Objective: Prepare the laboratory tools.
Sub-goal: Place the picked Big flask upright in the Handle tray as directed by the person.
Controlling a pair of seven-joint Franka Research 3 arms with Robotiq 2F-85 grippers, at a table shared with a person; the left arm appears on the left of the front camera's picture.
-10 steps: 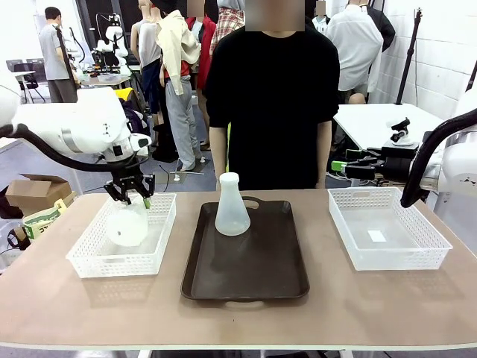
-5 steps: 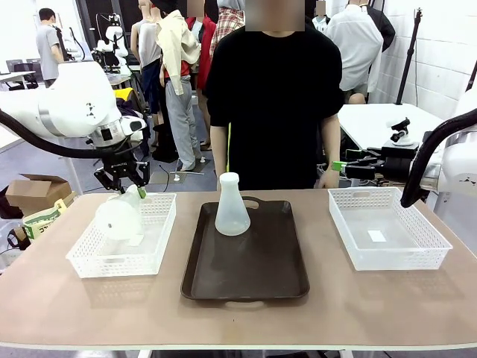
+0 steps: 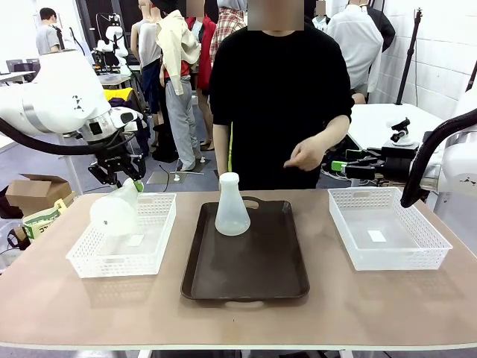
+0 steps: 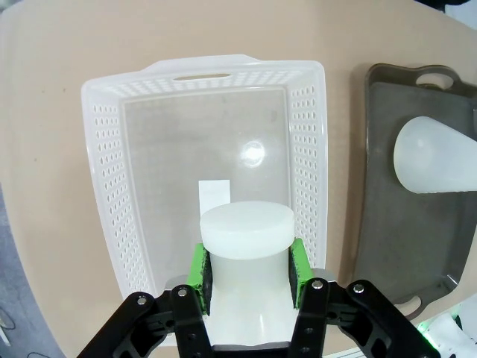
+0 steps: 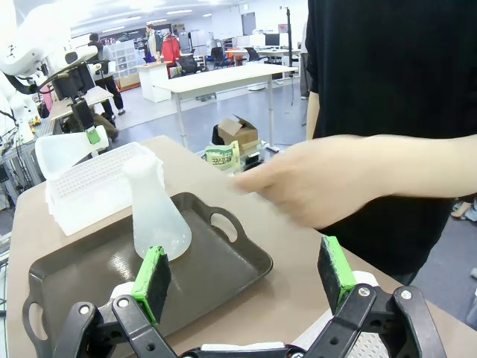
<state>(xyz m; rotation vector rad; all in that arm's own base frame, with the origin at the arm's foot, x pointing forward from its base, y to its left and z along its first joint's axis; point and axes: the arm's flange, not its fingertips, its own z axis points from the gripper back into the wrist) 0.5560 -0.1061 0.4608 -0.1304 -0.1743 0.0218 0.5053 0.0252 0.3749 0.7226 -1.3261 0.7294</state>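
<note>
The left basket [image 3: 123, 246] lies under a tilted flask [image 3: 114, 212], raised clear of it, neck clamped in the left gripper [image 3: 119, 173]. A second flask [image 3: 232, 206] stands upright at the far end of the dark tray [image 3: 246, 272]. Right basket [image 3: 387, 227] sits on the tan table [image 3: 335, 306]. The person's hand [image 3: 304, 155] hovers beyond the tray. The right gripper [image 5: 246, 280] gapes wide, high over the table.

White brick wall [image 3: 440, 52] — grey floor [image 3: 30, 160].

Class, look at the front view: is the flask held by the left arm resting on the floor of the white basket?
No: the flask hangs tilted above the basket, clamped by its neck in the left jaws.
</note>
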